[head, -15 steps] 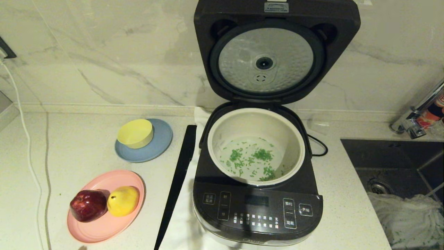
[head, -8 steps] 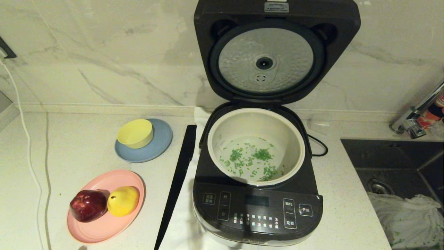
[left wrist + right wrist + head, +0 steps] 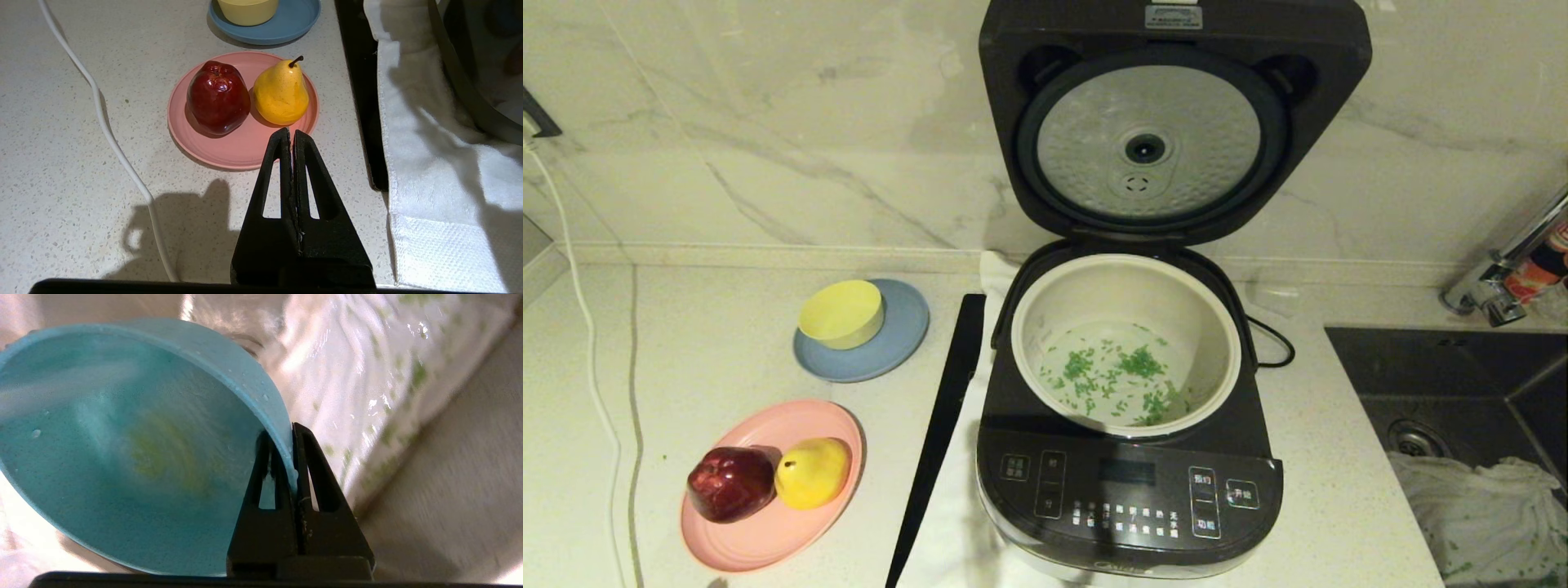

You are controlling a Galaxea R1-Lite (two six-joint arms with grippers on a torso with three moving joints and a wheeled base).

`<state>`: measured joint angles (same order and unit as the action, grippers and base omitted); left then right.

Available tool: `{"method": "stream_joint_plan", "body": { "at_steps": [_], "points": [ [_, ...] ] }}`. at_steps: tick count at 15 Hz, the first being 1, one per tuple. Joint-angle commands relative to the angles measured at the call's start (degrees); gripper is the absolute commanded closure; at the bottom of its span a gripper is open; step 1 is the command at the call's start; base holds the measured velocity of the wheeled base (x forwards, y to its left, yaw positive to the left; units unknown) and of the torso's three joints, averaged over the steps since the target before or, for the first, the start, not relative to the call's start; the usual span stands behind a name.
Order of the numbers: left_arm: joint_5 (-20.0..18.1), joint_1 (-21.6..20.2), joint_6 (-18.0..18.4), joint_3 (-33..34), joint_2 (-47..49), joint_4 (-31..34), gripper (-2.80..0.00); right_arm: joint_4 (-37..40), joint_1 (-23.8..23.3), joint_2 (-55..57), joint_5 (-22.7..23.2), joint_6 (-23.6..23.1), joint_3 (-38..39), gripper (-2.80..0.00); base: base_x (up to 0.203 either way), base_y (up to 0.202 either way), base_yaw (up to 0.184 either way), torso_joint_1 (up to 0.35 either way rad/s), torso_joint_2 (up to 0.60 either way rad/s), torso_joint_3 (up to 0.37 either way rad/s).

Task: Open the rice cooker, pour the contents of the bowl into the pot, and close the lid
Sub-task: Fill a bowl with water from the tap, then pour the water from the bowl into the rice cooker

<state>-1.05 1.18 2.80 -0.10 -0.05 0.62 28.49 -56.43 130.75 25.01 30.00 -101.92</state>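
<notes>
Rice cooker (image 3: 1131, 457): on the surface, lid (image 3: 1168, 122) upright and open; pot (image 3: 1125, 347) seated, green contents (image 3: 1115, 377) scattered on its floor, so pouring looks done; bowl (image 3: 135, 445): pinched at its rim by the right gripper (image 3: 292, 451), tilted above a wet speckled cloth (image 3: 359, 388), apparently off by the sink; left gripper (image 3: 291, 141): jaws pressed together, empty, hanging near the pink plate (image 3: 241, 149). Risks: thin rim grip may slip and drop the bowl; the lid remains to be closed and could slam or fail to latch.
</notes>
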Motion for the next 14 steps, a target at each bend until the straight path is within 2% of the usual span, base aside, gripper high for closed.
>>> {"method": "stream_joint_plan", "body": {
  "at_steps": [1, 5, 8, 10, 14],
  "points": [
    [0.0, 0.0, 0.0, 0.0, 0.0, 0.0, 0.0, 0.3, 1.4, -4.7, -1.4, -0.9, 5.9, 0.0, 0.0, 0.0, 0.0, 0.0, 0.0, 0.0],
    [0.0, 0.0, 0.0, 0.0, 0.0, 0.0, 0.0, 0.0, 7.8, -17.9, -4.2, -6.0, 20.8, 0.0, 0.0, 0.0, 0.0, 0.0, 0.0, 0.0],
    [0.0, 0.0, 0.0, 0.0, 0.0, 0.0, 0.0, 0.0, 16.0, -29.5, -7.9, -7.4, 28.1, 0.0, 0.0, 0.0, 0.0, 0.0, 0.0, 0.0],
    [0.0, 0.0, 0.0, 0.0, 0.0, 0.0, 0.0, 0.4, 21.9, -36.9, -9.7, -7.5, 30.3, 0.0, 0.0, 0.0, 0.0, 0.0, 0.0, 0.0],
    [0.0, 0.0, 0.0, 0.0, 0.0, 0.0, 0.0, 6.5, 38.2, -48.0, -13.9, -7.5, 29.0, 0.0, 0.0, 0.0, 0.0, 0.0, 0.0, 0.0]
  ]
}}
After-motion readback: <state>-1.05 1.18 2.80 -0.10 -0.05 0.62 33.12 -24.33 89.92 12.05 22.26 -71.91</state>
